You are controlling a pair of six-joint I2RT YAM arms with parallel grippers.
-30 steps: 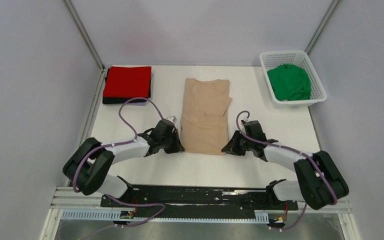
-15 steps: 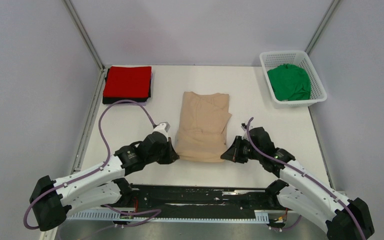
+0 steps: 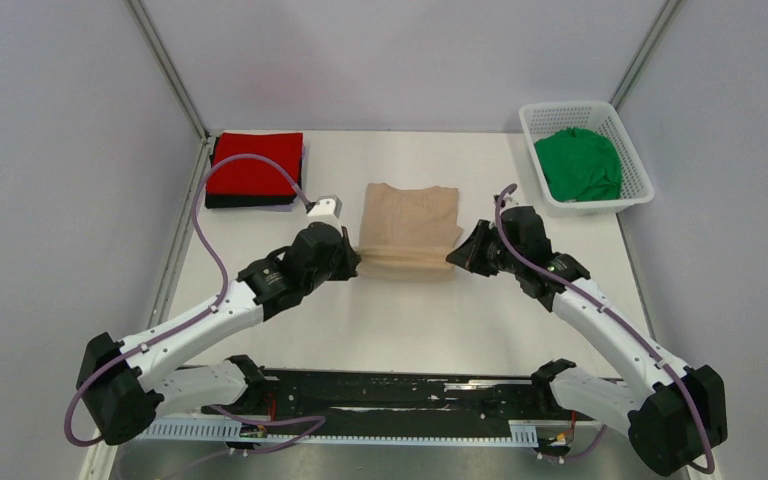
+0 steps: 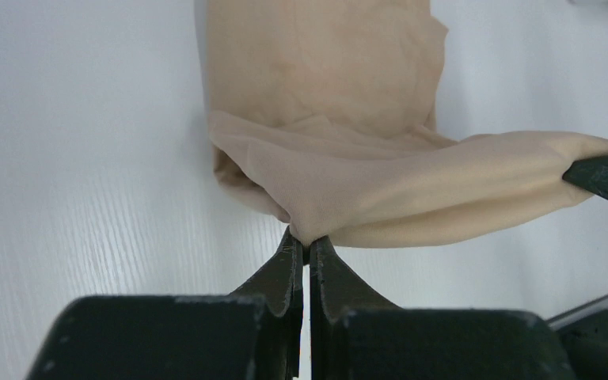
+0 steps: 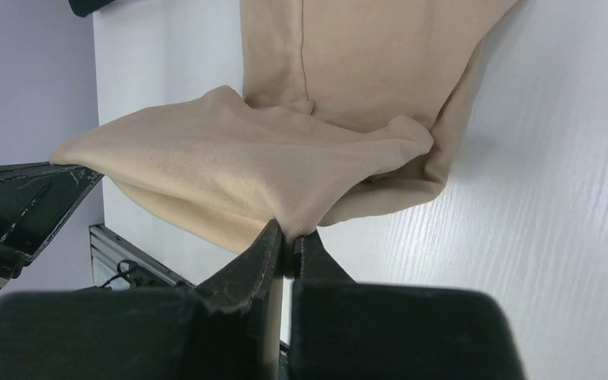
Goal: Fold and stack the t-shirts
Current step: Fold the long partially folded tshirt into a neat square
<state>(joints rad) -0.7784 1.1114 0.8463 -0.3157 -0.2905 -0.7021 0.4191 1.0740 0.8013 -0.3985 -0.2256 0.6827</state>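
The beige-tan t-shirt (image 3: 409, 228) lies in the middle of the table, its near hem lifted above its near part. My left gripper (image 3: 353, 262) is shut on the hem's left corner (image 4: 307, 229). My right gripper (image 3: 457, 257) is shut on the hem's right corner (image 5: 294, 226). The lifted cloth sags between them above the flat part (image 4: 317, 63). A folded red t-shirt (image 3: 254, 163) lies on a black one (image 3: 250, 201) at the far left. A crumpled green t-shirt (image 3: 579, 165) sits in the basket.
The white lattice basket (image 3: 633, 157) stands at the far right corner. Grey walls and metal posts close in the table on three sides. A black rail with the arm bases (image 3: 400, 390) runs along the near edge.
Both grippers have lifted the beige shirt's near hem mostly straight up, not yet over the far half. The shirt now looks about half as long.
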